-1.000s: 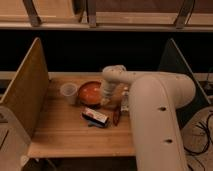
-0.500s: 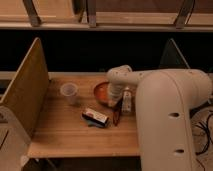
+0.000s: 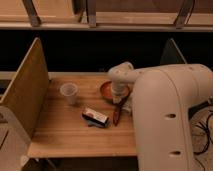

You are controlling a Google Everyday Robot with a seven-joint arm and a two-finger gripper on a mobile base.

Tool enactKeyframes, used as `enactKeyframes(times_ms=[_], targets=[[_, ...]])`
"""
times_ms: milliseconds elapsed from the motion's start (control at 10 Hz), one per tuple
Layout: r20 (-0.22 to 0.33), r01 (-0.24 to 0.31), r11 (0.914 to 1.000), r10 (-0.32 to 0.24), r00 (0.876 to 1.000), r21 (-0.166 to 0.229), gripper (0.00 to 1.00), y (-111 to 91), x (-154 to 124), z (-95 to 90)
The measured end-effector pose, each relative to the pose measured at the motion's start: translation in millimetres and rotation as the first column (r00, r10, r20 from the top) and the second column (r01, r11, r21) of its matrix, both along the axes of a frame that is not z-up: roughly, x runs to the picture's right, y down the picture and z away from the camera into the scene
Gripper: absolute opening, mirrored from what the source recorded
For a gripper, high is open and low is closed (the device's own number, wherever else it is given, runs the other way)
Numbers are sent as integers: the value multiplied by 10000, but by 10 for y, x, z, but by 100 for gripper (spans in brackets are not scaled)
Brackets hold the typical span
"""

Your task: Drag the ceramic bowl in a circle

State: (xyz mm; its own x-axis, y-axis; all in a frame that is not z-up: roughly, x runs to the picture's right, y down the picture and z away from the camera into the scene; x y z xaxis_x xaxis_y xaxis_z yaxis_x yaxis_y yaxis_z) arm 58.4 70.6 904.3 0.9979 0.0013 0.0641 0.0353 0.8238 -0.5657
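The ceramic bowl [image 3: 107, 91] is a round orange-red bowl on the wooden table [image 3: 65, 130], right of centre and partly hidden by my arm. My gripper [image 3: 118, 98] reaches down from the white arm onto the bowl's right side, at or in the bowl. A small translucent cup [image 3: 69, 93] stands to the left of the bowl. A flat rectangular packet [image 3: 95, 117] lies in front of the bowl, towards the table's front.
A dark reddish elongated thing [image 3: 117, 113] lies by the packet, below the gripper. Wooden side panels [image 3: 25, 90] stand at the table's left and right. My bulky white arm [image 3: 165, 120] covers the table's right part. A dark shelf runs behind.
The bowl and gripper have moved rightwards across the table, away from the cup. The cup and packet have stayed put.
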Motion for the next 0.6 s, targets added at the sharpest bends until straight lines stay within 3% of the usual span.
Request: enactKeyframes(times_ms=[400,600], targets=[[1095,675,9976,-657,9918,-132,0,-15,-672,258],[1445,980,9950,-942,9850,-198,0,37,-920,215]])
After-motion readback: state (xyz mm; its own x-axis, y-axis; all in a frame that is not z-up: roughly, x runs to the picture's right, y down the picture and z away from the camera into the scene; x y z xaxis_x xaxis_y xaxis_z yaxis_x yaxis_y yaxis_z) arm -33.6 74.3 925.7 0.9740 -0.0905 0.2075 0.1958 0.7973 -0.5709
